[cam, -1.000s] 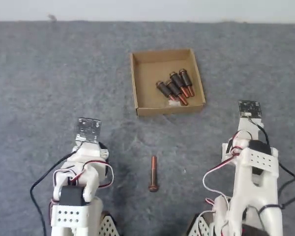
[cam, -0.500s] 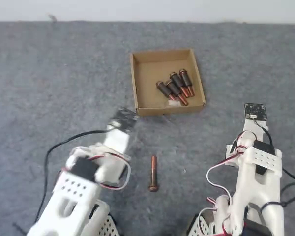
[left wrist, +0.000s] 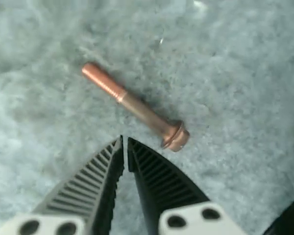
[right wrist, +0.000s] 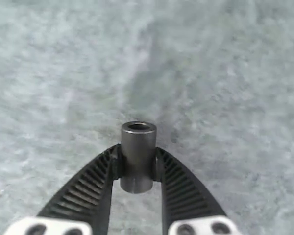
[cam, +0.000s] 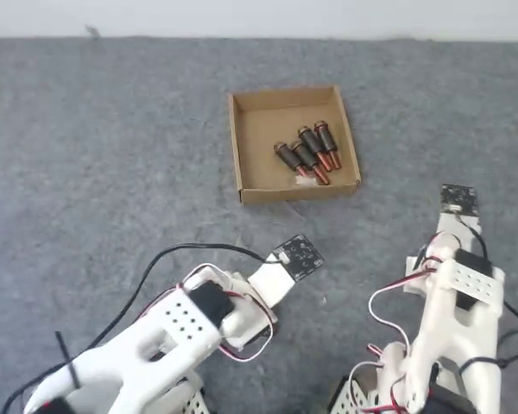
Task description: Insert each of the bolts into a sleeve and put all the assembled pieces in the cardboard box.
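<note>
A copper bolt (left wrist: 137,108) lies flat on the grey carpet, its flanged head nearest my left gripper (left wrist: 125,143). That gripper is shut, and its tips hover just short of the bolt without touching it. In the high view the left arm (cam: 198,317) reaches across the middle of the carpet and hides the bolt. My right gripper (right wrist: 138,152) is shut on a dark sleeve (right wrist: 138,147), held upright with its open bore facing up. The right arm (cam: 456,289) stands at the lower right. The cardboard box (cam: 281,93) holds four assembled pieces (cam: 306,153).
Grey carpet (cam: 112,155) covers the table up to a pale wall strip at the back. A black cable (cam: 168,257) loops beside the left arm. The box's left half (cam: 257,147) is bare.
The left arm has swung right and back from its rest spot until it covers the bolt in the high view. The right arm has shifted slightly to the right.
</note>
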Available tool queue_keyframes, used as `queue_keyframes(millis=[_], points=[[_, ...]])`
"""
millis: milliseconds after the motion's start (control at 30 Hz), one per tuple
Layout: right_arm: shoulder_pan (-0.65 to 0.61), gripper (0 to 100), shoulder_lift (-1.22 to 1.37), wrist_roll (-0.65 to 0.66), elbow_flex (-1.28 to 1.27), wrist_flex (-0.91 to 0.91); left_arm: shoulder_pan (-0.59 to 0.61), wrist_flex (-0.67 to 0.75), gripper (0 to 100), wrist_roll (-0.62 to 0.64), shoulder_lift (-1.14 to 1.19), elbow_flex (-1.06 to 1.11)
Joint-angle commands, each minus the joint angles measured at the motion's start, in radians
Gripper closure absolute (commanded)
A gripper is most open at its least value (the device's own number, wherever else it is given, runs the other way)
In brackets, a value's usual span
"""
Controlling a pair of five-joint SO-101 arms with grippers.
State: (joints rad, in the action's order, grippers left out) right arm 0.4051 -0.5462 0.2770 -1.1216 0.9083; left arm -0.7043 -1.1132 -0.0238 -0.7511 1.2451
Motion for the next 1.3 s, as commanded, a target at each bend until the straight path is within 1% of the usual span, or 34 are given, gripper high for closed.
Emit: queue_keyframes(millis=[0, 200, 300, 467, 533, 633, 833, 900, 1033, 1200, 1267], points=[[0.036, 99.1, 0.002, 0.012, 0.008, -0.015, -0.014, 0.072, 99, 0.0, 0.17, -0.053], [0.036, 99.1, 0.002, 0.012, 0.006, -0.015, -0.023, 0.084, 99, 0.0, 0.393, -0.136], [0.035, 99.1, 0.002, 0.012, 0.006, -0.015, -0.086, 0.08, 99, 0.0, 0.454, -0.163], [0.035, 99.1, 0.002, 0.012, 0.006, -0.015, -0.221, 0.094, 99, 0.0, 0.462, -0.179], [0.035, 99.1, 0.002, 0.012, 0.006, -0.015, -0.247, 0.121, 99, 0.002, 0.471, -0.202], [0.035, 99.1, 0.002, 0.012, 0.006, -0.015, -0.245, 0.172, 99, 0.002, 0.473, -0.231], [0.035, 99.1, 0.002, 0.012, 0.006, -0.015, -0.241, 0.358, 99, 0.002, 0.482, -0.243], [0.035, 99.1, 0.002, 0.012, 0.006, -0.015, -0.209, 0.399, 99, 0.002, 0.519, -0.263], [0.035, 99.1, 0.002, 0.012, 0.006, -0.015, -0.147, 0.365, 99, 0.002, 0.663, -0.41], [0.035, 99.1, 0.002, 0.012, 0.006, -0.015, -0.118, 0.232, 99, -0.009, 0.818, -0.642], [0.035, 99.1, 0.002, 0.012, 0.006, -0.015, -0.118, 0.161, 99, -0.063, 0.822, -0.697]])
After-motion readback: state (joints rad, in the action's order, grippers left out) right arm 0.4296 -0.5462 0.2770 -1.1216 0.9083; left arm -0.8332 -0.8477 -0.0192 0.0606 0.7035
